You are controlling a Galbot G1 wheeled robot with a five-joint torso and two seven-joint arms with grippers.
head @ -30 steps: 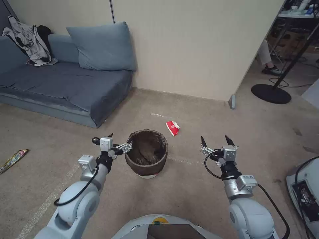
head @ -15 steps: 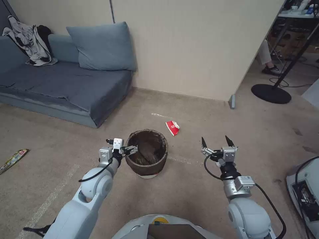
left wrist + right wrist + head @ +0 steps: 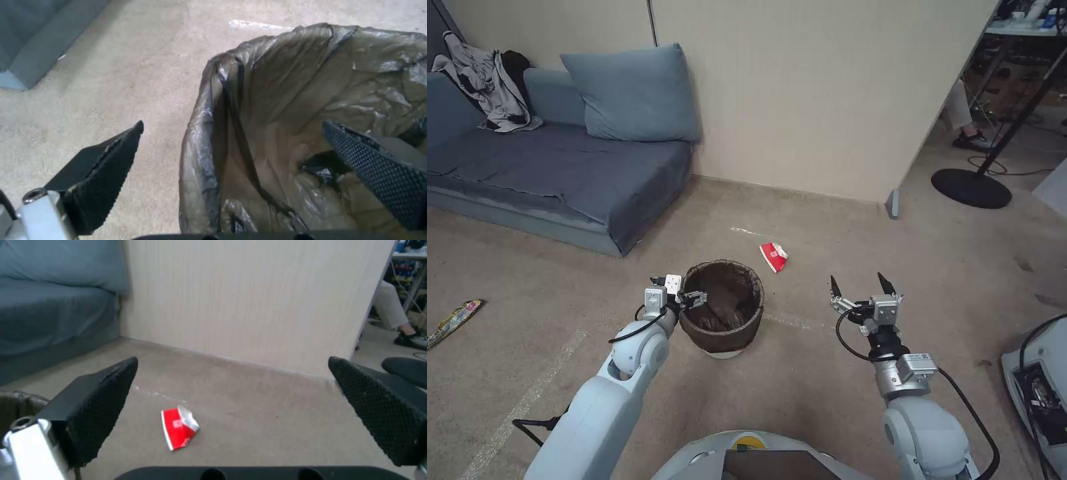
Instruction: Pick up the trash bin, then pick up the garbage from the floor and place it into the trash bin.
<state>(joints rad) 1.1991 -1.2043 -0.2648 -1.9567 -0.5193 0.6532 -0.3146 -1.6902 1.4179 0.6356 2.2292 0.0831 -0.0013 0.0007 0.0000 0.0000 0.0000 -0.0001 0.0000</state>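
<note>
The trash bin point(image 3: 721, 331), a small white bucket with a dark bag over its rim, stands on the beige carpet floor point(image 3: 807, 380) just ahead of me. My left gripper point(image 3: 694, 298) is open at the bin's left rim. In the left wrist view the left gripper point(image 3: 233, 123) straddles the bin's lined rim point(image 3: 209, 110), one finger outside and one over the inside. A red packet of garbage point(image 3: 773, 257) lies just beyond the bin to the right. My right gripper point(image 3: 857, 278) hangs open to the bin's right and faces the packet point(image 3: 179, 428). A colourful wrapper point(image 3: 454, 320) lies at the far left.
A blue-grey sofa point(image 3: 560, 167) with a cushion and clothes fills the back left. A cream wall point(image 3: 800, 93) ends in a corner at the right. A black round stand base point(image 3: 970, 189) and cables lie beyond it. Grey equipment point(image 3: 1037, 387) sits at the near right.
My left arm has moved down, lowering its open gripper from above the bin's left rim to the rim. The right arm has hardly moved.
</note>
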